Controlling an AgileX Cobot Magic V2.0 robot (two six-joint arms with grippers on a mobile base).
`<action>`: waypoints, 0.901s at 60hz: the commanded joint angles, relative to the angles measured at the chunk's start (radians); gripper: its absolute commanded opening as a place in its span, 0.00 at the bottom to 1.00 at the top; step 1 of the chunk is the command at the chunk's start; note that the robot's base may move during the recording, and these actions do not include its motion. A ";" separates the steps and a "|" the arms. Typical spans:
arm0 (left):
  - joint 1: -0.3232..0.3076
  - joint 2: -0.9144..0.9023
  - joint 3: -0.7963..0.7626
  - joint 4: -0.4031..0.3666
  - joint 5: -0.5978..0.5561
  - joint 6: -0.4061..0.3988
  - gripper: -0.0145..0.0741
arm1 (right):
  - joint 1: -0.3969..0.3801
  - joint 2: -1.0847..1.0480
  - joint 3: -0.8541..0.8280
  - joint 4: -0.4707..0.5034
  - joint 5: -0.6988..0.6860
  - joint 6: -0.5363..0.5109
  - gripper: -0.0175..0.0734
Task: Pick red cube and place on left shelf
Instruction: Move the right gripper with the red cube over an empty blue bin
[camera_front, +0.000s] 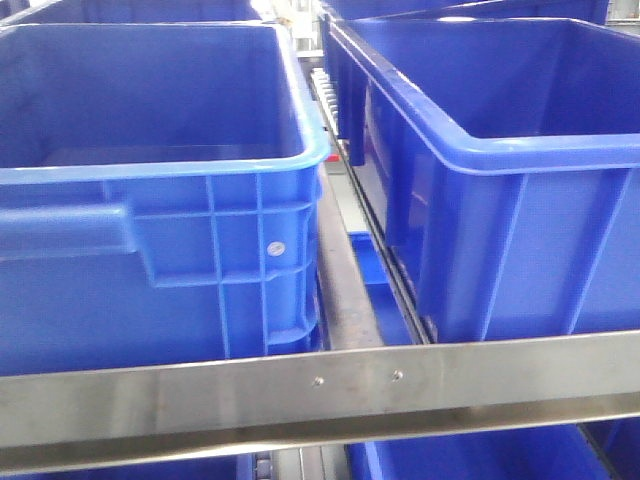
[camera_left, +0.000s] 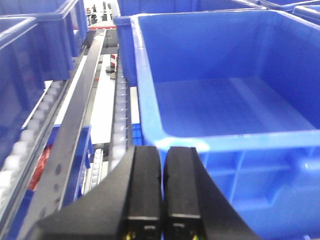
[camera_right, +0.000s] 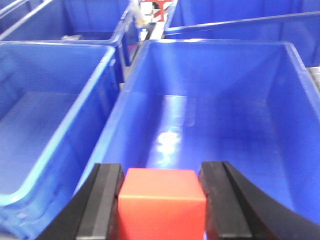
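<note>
The red cube sits between the two black fingers of my right gripper, which is shut on it. It hangs over the near end of a large blue crate. In the left wrist view, my left gripper is shut with nothing in it, hovering at the near left corner of another blue crate. The left shelf shows in the front view as a brushed steel rail with two small screw heads, carrying blue crates. Neither gripper nor the cube appears in the front view.
Two big blue crates stand side by side on the rack, with a steel divider and roller track between them. White rollers and a dark rail run left of my left gripper. More crates stand beyond.
</note>
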 joint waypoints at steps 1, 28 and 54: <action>0.000 -0.015 0.025 -0.001 -0.083 -0.002 0.28 | -0.006 0.011 -0.030 -0.007 -0.087 -0.002 0.25; 0.000 -0.015 0.025 -0.001 -0.083 -0.002 0.28 | -0.006 0.011 -0.030 -0.007 -0.087 -0.002 0.25; 0.000 -0.015 0.025 -0.001 -0.083 -0.002 0.28 | -0.006 0.011 -0.030 -0.007 -0.087 -0.002 0.25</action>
